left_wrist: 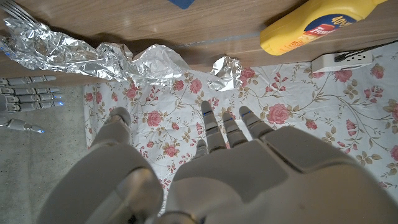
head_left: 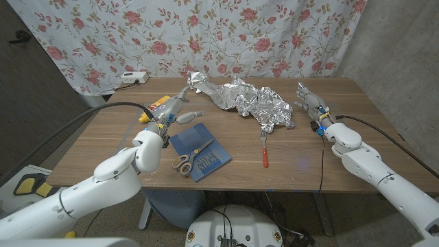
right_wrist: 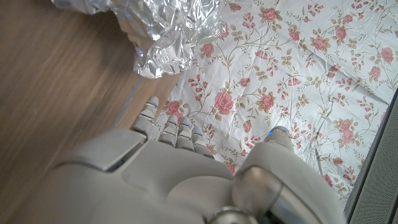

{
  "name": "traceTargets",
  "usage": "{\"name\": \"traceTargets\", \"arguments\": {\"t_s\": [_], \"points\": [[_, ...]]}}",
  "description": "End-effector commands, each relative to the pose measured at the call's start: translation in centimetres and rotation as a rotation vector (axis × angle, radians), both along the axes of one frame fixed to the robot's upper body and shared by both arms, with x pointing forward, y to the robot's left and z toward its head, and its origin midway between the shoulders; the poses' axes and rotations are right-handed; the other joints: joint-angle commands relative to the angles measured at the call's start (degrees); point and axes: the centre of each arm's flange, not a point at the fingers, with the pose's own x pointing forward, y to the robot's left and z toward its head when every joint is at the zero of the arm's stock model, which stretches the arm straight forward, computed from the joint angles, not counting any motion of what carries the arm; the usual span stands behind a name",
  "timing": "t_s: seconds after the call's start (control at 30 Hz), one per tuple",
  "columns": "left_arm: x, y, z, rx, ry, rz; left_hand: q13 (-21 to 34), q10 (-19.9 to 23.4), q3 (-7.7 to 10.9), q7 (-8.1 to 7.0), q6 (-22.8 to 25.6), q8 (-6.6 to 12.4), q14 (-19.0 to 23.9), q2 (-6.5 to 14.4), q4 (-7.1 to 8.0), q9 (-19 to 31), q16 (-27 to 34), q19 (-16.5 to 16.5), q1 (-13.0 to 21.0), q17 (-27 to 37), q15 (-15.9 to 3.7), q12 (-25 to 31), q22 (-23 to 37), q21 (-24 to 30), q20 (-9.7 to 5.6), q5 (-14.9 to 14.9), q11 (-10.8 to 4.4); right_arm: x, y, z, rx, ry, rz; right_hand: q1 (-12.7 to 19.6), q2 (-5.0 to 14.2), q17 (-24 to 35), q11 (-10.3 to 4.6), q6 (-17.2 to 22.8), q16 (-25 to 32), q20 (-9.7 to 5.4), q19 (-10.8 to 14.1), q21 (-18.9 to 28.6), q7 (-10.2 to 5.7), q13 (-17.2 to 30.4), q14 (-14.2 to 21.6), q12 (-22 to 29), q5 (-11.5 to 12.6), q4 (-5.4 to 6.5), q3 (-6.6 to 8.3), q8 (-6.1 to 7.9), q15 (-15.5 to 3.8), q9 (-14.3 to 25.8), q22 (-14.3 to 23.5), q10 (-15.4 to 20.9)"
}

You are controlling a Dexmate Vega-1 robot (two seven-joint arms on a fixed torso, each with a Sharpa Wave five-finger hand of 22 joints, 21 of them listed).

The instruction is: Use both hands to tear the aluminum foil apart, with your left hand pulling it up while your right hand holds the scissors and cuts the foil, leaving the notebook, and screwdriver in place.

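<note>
Grey metal fingers (left_wrist: 224, 127) of the left hand (head_left: 169, 113) reach out straight and apart with nothing between them, and the right hand (head_left: 312, 106) likewise stands with its fingers (right_wrist: 169, 127) spread wide and empty, just right of the aluminum foil (head_left: 247, 101). That foil is the landmark: a long crumpled silver sheet lying across the far middle of the wooden table (head_left: 302, 161), its narrow twisted end toward the left hand and its bulkier bunched end toward the right hand. Near of the foil and to its left lies the blue notebook (head_left: 200, 152), with the scissors (head_left: 186, 160) resting on its near-left corner, handles toward the robot. Near of the foil's bulky end lies the red-handled fork (head_left: 264, 152). A yellow bottle (head_left: 159, 107) lies left of the foil, close by the left hand, and a white power strip (head_left: 134, 77) sits farther left at the table's back edge. The foil looks very light, thin and easily creased; it should tear or crumple rather than resist, so a pinch on the twisted left end seems the soundest place to lift. The scissors are not yet taken up, and the right hand is well apart from them.
</note>
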Motion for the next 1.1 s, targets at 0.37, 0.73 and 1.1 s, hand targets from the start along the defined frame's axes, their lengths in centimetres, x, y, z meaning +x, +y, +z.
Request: {"name": "traceTargets", "arguments": {"t_s": [0.37, 0.73, 1.1], "points": [[-0.3, 0.3, -0.5, 0.094, 0.024, -0.05, 0.64, 1.23, -0.65, -0.5, -0.34, 0.23, 0.88, -0.96, 0.4, 0.1, 0.29, 0.37, 0.02, 0.16, -0.71, 0.46, 0.15, 0.14, -0.28, -0.3, -1.32, -0.4, 0.1, -0.2, 0.004, 0.002, -0.004, 0.44, 0.29, 0.18, -0.03, 0.05, 0.23, 0.21, -0.17, 0.41, -0.11, 0.04, -0.57, 0.35, -0.17, -0.17, 0.52, 0.34, 0.05, 0.16, 0.13, -0.27], [-0.6, -0.1, -1.0, 0.144, 0.038, -0.038, 0.99, 1.85, -0.81, -0.83, -0.21, 0.12, 1.06, -0.51, 0.68, 0.11, 0.3, 0.42, 0.11, 0.15, -0.94, 0.65, 0.16, 0.13, -0.56, -0.24, -1.57, -0.6, 0.1, -0.2, -0.004, -0.008, -0.006, 0.49, 0.4, 0.17, -0.09, 0.04, 0.27, 0.21, -0.15, 0.46, -0.15, 0.01, -0.61, 0.35, -0.23, -0.23, 0.6, 0.34, -0.02, 0.16, 0.13, -0.33], [-0.1, -0.9, -1.4, 0.209, 0.055, -0.034, 1.17, 2.0, -1.13, -0.97, -0.14, 0.06, 1.25, -0.98, 0.53, 0.1, 0.33, 0.49, 0.26, 0.15, -1.23, 0.62, 0.15, 0.12, -0.65, -0.26, -1.96, -1.0, 1.1, 0.4, -0.021, -0.036, 0.019, 0.36, 0.43, 0.21, 0.01, 0.02, 0.82, 0.16, -0.05, 0.53, -0.18, -0.03, 0.56, 0.4, -0.36, -0.24, 0.61, 0.35, -0.66, 0.15, 0.13, -0.28]]}}
